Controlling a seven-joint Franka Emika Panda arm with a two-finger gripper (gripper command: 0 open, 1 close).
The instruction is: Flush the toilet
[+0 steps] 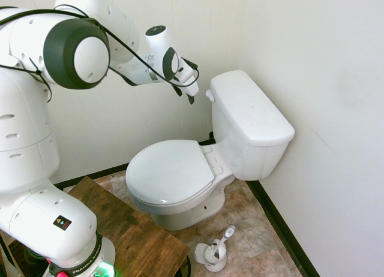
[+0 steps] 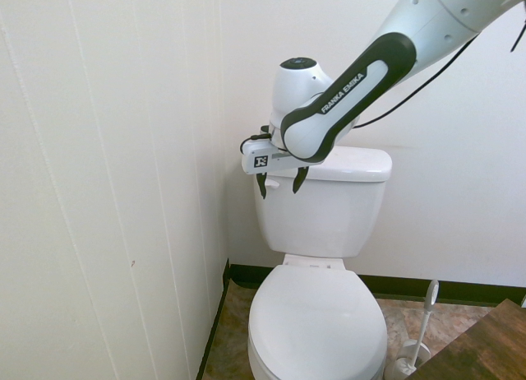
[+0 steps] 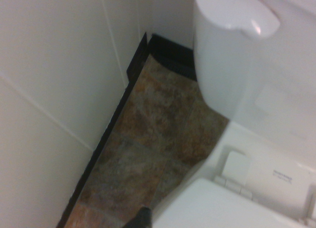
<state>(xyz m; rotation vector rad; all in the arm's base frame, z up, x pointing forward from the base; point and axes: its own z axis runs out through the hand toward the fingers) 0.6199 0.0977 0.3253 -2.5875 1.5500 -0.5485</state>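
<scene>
Going left to right in the second exterior view, we are seeing the panelled wall [image 2: 107, 166] standing beside the toilet [image 2: 325, 215]. We are holding our gripper [image 2: 280, 184] near the tank's flush lever [image 2: 272, 185], its jaws hanging released, spread apart and pointing down. The toilet is standing in the corner, its oval lid [image 2: 316, 322] lying closed. Farther right, the toilet brush [image 2: 424, 322] is leaning in its holder [image 2: 400, 367], near the wooden tabletop [image 2: 485, 347].

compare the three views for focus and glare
Wrist view: dim, soft, grainy, bright glint on the flush lever; first exterior view: sharper, brightly lit, small glint near the seat lid's front edge; second exterior view: fairly crisp, evenly lit
</scene>
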